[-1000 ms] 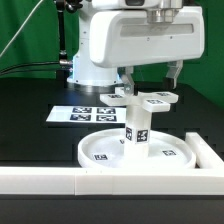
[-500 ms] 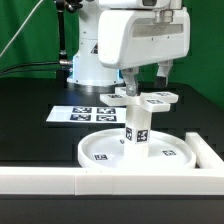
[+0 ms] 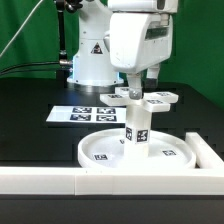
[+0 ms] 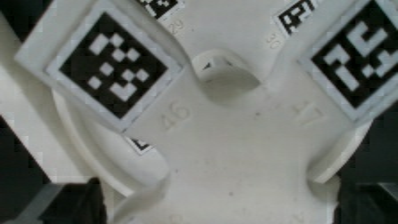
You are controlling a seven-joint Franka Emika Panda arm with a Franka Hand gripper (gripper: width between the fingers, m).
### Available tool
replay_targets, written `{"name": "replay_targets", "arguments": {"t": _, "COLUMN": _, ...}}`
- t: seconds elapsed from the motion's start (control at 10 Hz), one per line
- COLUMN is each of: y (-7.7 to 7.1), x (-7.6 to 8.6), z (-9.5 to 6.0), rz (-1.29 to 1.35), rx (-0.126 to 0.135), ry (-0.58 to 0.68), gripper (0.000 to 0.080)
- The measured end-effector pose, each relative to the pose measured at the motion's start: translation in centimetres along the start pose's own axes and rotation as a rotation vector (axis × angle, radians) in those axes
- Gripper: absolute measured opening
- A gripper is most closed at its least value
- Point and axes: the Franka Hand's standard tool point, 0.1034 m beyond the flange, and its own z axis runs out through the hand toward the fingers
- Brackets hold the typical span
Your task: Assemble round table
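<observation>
The large rimmed round disc lies on the black table against the front wall. The short post stands upright on it, tagged. The cross-shaped piece sits on top of the post. My gripper hangs just above the cross-shaped piece, open, its fingers apart over it and holding nothing. In the wrist view the cross-shaped piece fills the picture with two large tags. My gripper shows only as dark fingers at either side of it.
The marker board lies flat behind the disc, towards the exterior view's left. A long white border wall runs along the front, with a side piece at the exterior view's right. The robot base stands behind.
My gripper and wrist have turned, staying above the cross-shaped piece. The table parts have not moved.
</observation>
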Motion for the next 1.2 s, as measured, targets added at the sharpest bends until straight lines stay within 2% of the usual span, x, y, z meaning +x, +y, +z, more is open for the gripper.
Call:
{"name": "replay_targets", "arguments": {"t": 0.9, "y": -0.2, "x": -1.0, "z": 1.3, "rz": 0.011, "rx": 0.019, "ry": -0.017, "gripper": 0.0649}}
{"name": "replay_targets", "arguments": {"t": 1.1, "y": -0.1, "x": -1.0, "z": 1.3, "rz": 0.012, "rx": 0.019, "ry": -0.017, "gripper": 0.0442}}
{"name": "replay_targets", "arguments": {"t": 1.2, "y": -0.1, "x": -1.0, "z": 1.3, "rz": 0.028, "rx": 0.019, "ry": -0.017, "gripper": 0.0442}}
